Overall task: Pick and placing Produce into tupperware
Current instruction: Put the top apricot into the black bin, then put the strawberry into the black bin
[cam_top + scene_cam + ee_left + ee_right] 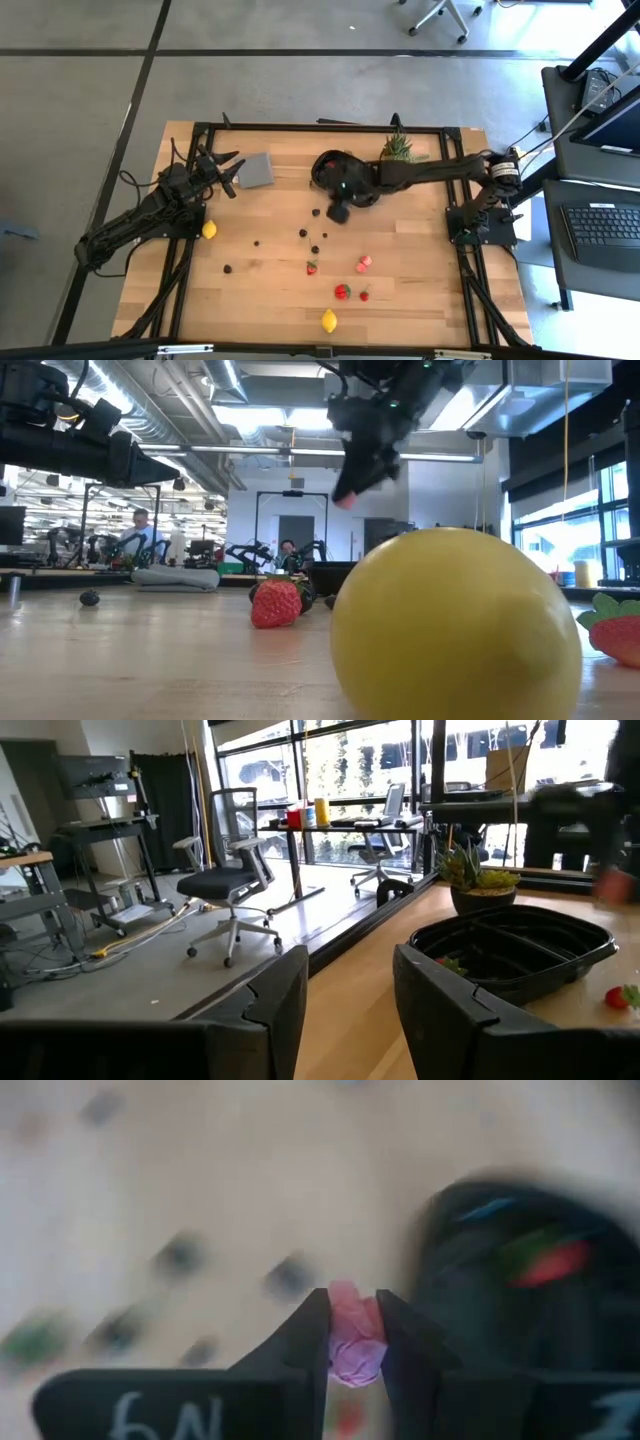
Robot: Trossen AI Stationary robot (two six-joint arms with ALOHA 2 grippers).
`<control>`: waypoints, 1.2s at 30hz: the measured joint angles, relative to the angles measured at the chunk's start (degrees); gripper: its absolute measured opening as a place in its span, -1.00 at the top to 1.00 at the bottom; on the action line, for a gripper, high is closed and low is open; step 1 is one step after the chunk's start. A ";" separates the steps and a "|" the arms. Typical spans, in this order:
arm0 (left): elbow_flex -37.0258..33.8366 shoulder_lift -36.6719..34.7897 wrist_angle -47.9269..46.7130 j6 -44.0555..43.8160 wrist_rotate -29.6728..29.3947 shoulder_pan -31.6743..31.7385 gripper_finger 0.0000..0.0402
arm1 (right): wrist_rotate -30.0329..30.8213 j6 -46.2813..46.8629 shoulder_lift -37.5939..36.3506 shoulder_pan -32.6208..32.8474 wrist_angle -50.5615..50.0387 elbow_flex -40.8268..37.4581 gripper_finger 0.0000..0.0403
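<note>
Right end effector clamping pink produce piece beside tupperware rim

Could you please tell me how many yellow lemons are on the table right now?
2. One lemon lies by the table's left edge, beside the left arm; the other lemon sits near the front edge, about midway. None appears hidden.

The wooden table stood on a grey concrete floor crossed by dark seams, with a desk holding a keyboard at its right and the base of a rolling chair beyond its far edge. Past the table, a black office chair sat before tall windows showing greenery, near a desk carrying red, blue and yellow containers. Bright ceiling lights and exposed ducts ran overhead, and a seated person worked at a distant bench.
</note>
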 joint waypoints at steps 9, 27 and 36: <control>0.01 -0.01 0.00 0.00 -0.01 0.01 0.30 | 3.00 0.33 -0.03 -7.83 3.13 -4.24 0.64; 0.00 0.00 0.00 0.00 0.00 0.00 0.30 | -0.95 0.88 0.01 -10.95 7.90 -13.85 0.43; 0.00 0.01 0.00 0.00 0.00 0.02 0.30 | -1.36 -3.46 0.01 -10.79 8.70 -12.83 -0.19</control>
